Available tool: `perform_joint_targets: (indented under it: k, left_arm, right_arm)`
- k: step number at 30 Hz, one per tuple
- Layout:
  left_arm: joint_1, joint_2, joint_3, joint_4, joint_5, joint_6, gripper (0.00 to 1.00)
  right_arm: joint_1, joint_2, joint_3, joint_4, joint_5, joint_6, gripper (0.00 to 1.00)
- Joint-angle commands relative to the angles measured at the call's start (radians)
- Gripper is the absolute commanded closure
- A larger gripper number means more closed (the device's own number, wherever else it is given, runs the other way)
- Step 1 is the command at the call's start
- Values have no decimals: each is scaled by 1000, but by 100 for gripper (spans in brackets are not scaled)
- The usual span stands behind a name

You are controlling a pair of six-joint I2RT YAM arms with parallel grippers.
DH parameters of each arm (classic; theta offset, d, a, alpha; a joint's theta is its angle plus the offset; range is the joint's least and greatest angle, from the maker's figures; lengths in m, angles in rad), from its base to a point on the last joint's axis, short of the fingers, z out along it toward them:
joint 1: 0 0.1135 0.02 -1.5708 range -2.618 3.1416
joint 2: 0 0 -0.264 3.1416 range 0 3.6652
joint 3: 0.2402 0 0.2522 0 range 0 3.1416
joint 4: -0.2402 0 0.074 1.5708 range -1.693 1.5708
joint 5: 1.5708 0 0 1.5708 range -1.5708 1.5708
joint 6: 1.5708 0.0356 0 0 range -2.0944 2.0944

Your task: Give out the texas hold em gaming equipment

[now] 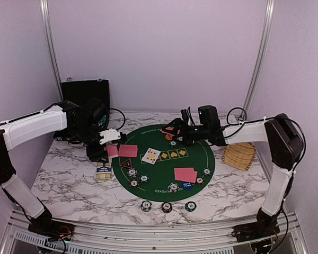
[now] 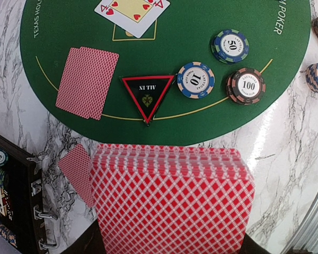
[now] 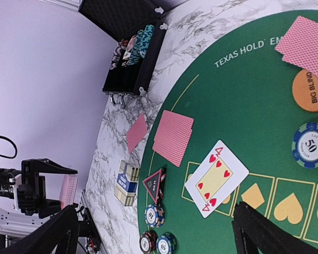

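One deck of red-backed cards [image 2: 172, 201], pinched in my left gripper [image 1: 110, 150], just off the green mat [image 2: 212, 119]. Three chips [image 2: 195, 80] lie on the mat beside the triangle [image 2: 147, 96]. My right gripper [image 3: 153, 211] hangs over the mat, fingers spread, holding nothing.

Your top view: high behind arms [image 1: 32, 127], facing back wall [image 1: 159, 53], whole table [image 1: 69, 177] in frame. Left wrist: close, straight down on mat [image 2: 69, 26] edge. Right wrist: rolled sideways, looking across mat. All three share triangle [image 2: 147, 95], face-up card [image 3: 216, 177].
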Motion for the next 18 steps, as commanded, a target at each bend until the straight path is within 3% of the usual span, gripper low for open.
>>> perform_joint_targets:
  k: [1, 4, 8, 18]
  left_arm:
    - [1, -20, 31, -20, 17, -9, 100]
    - [1, -21, 32, -20, 14, -10, 100]
    - [1, -19, 36, -21, 17, -8, 100]
    - [-2, -6, 54, -21, 27, -18, 100]
  right_arm:
    - [25, -57, -120, 296, 25, 124, 1]
    - [33, -31, -97, 244, 19, 121, 1]
    - [90, 50, 80, -58, 6, 6, 1]
    - [238, 109, 166, -14, -16, 47, 1]
